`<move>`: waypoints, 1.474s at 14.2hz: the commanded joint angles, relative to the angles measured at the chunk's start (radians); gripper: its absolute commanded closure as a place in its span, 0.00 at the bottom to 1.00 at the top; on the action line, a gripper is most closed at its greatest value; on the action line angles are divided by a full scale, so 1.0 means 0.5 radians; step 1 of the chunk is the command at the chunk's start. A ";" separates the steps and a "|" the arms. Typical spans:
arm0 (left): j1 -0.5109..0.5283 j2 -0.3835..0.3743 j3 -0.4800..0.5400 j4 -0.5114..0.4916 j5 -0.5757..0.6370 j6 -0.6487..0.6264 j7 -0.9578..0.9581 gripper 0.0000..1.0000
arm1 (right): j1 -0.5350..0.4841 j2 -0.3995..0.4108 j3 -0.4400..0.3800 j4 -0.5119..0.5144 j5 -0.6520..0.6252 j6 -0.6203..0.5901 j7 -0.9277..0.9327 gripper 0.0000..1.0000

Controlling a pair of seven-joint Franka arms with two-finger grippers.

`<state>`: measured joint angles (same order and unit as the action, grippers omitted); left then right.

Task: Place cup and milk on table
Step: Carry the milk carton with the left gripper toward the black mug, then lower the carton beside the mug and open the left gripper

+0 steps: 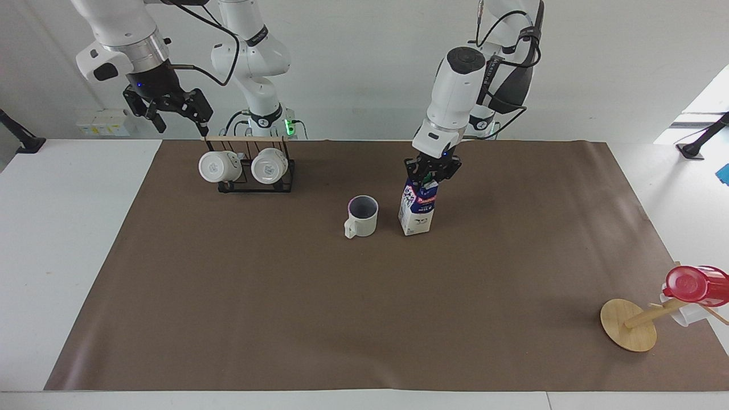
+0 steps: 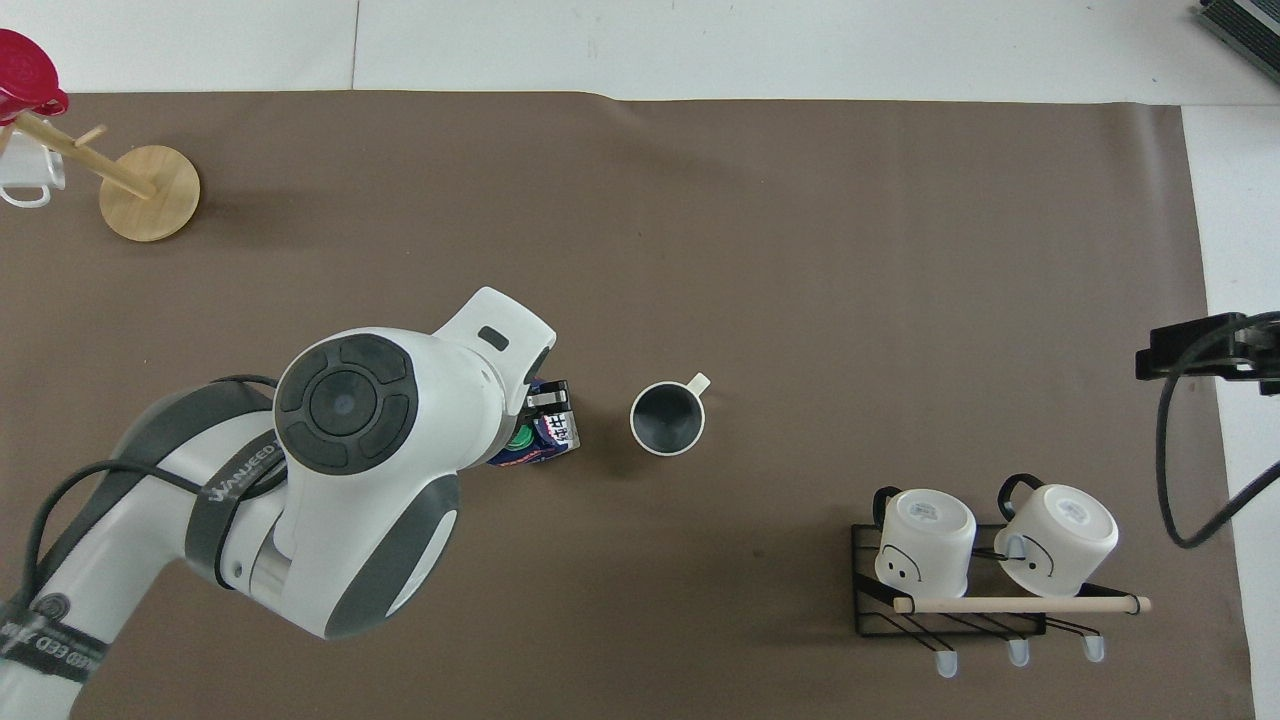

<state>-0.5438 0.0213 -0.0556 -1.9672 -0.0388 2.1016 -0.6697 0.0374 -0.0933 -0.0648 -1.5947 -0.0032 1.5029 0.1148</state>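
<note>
Two grippers show: the left gripper [image 1: 431, 172] clamps the milk [image 1: 416, 209], label unreadable, mid-frame beside the cup [image 1: 362, 216] on the table [image 1: 285, 296], while the right gripper [image 1: 171, 111] waits spread above the mug rack [image 1: 250, 165] at upper left.

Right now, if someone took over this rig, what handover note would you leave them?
Left claw: shut on the milk, gripping its top.
Right claw: open, empty, waiting above the mug rack.
Cup: upright on the brown mat of the table, mid-table, handle pointing away from the robots.
Milk: beside the cup toward the left arm's end, slightly tilted; its base looks at or near the mat.
Done: cup placed.
Left: settle the milk upright, open the left claw, lift clear.
</note>
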 commanded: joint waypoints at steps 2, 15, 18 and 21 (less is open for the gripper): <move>-0.041 0.037 0.034 0.078 -0.021 -0.068 -0.010 0.55 | 0.002 -0.040 0.004 -0.050 -0.046 0.059 0.000 0.00; -0.060 0.040 0.035 0.075 0.004 -0.101 0.220 0.50 | -0.001 -0.040 0.004 -0.050 -0.037 0.056 -0.003 0.00; -0.060 0.040 0.035 0.072 0.004 -0.104 0.217 0.35 | -0.001 -0.040 0.004 -0.050 -0.037 0.056 -0.003 0.00; -0.060 0.040 0.035 0.075 0.004 -0.104 0.214 0.00 | -0.001 -0.040 0.004 -0.050 -0.033 0.056 -0.003 0.00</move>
<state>-0.5542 0.0303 -0.0559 -1.9560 -0.0386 2.0771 -0.5702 0.0374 -0.0933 -0.0648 -1.5949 -0.0142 1.5095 0.1148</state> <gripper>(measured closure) 0.194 0.000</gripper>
